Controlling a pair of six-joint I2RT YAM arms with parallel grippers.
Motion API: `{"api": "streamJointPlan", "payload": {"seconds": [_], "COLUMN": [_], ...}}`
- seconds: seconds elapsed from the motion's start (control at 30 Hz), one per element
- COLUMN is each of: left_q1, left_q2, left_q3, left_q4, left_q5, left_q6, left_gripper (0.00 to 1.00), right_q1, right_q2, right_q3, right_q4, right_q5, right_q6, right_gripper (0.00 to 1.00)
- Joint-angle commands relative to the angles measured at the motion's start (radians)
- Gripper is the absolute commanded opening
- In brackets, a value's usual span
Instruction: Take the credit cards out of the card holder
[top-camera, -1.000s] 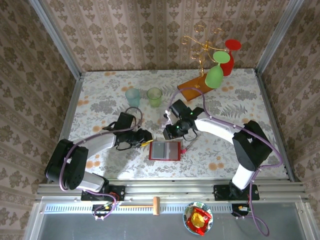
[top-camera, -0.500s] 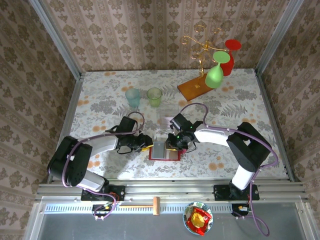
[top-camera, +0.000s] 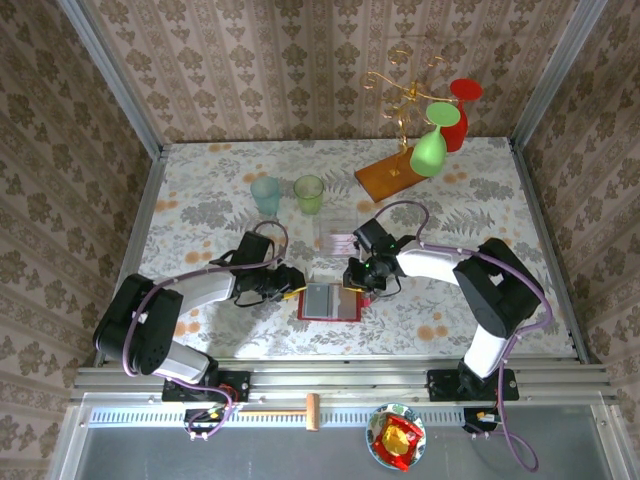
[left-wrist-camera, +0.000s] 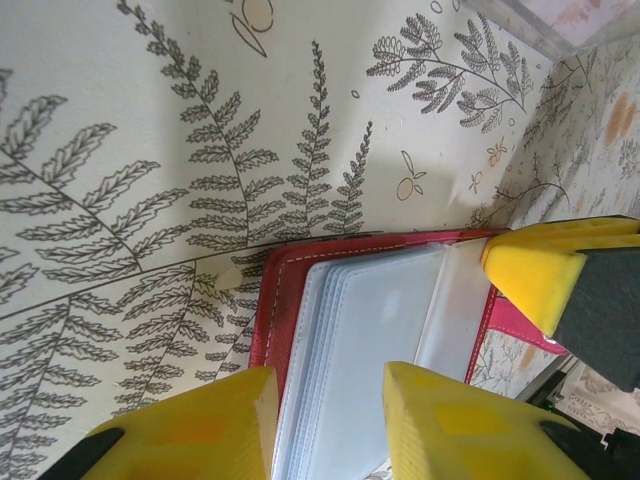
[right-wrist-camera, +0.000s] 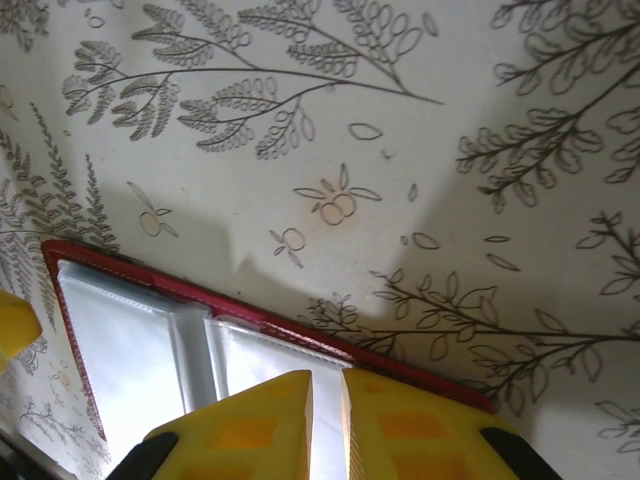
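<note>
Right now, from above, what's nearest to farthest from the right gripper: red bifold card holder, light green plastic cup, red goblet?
1. Red bifold card holder, under the right gripper.
2. Light green plastic cup, back left.
3. Red goblet, far back right.

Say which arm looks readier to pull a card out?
Likely right: the right tool, jaws nearly together, sits over the card holder's clear sleeve; the left tool straddles its opposite edge, seemingly steadying it.

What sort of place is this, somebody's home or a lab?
Probably a robot test booth dressed like a home: wallpapered walls in a metal frame, a floral tablecloth, and a left arm and right arm bolted to a rail.
</note>
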Motion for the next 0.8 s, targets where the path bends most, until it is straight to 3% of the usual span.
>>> {"api": "streamJointPlan", "payload": {"seconds": [0.0, 0.77], "left_q1": [-0.011, -0.05], "left_q2": [0.003, 0.053], "left_q3": [0.014, 0.037], "left_q4": [0.022, 0.087], "left_q5": [-0.005, 0.001], "left_q6": [-0.018, -0.064], "left_gripper": [0.34, 0.33], "right_q1": [-0.012, -0.101], "right_q2": [0.024, 0.055], "right_q3": [0.001, 0.086], "right_q4": [-0.03, -0.121], "right_q5": [0.014, 0.045], "right_q6": [-0.042, -0.2], "right_gripper": [0.18, 0.17]}}
